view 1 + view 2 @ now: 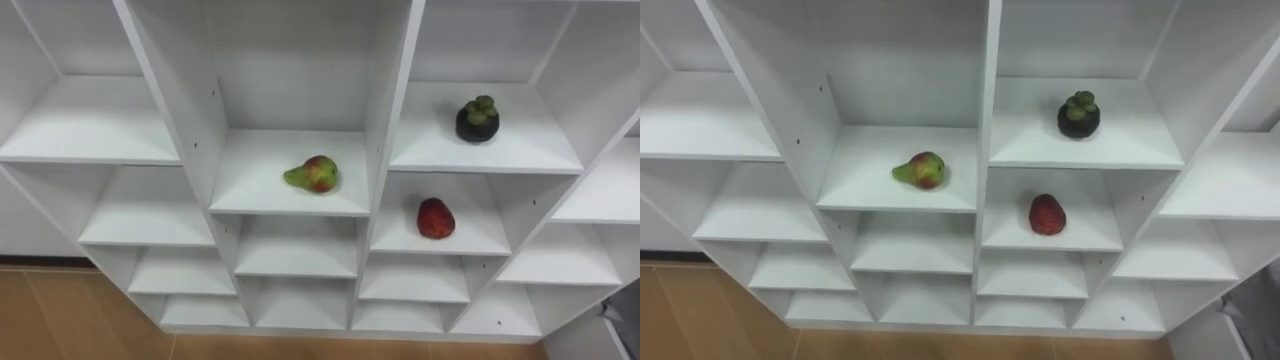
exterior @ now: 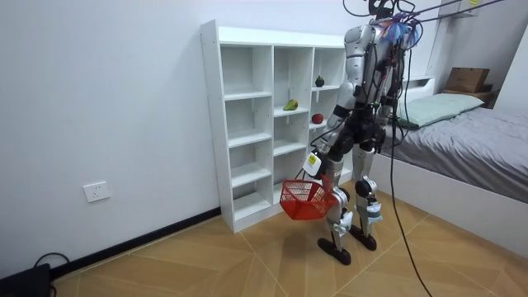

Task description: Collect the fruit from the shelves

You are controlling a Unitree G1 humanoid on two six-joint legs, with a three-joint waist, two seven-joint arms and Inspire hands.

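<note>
- Closet [image 1: 396, 90]: white open shelving, several columns of compartments, against the wall.
- Pear [image 1: 312, 174]: green with a red blush, lying on its side on the middle column's shelf, near the front edge.
- Mangosteen [image 1: 478, 119]: dark with a green cap, upright, on the shelf one column to the right and slightly higher than the pear.
- Red fruit [image 1: 435, 218]: in the compartment directly under the mangosteen, mid-shelf.
- The three fruits are well apart, each alone in its compartment, and no hand is touching them.
- Room view: robot stands upright on the wooden floor [image 2: 206, 264], just in front of the closet and facing it, with a bed [image 2: 462, 132] behind it.
- Left hand [image 2: 313, 167]: hangs low at hip height, closed round the handle of a red basket [image 2: 305, 200].
- The basket hangs below the hand, clear of the floor. I can't tell what is inside it.
</note>
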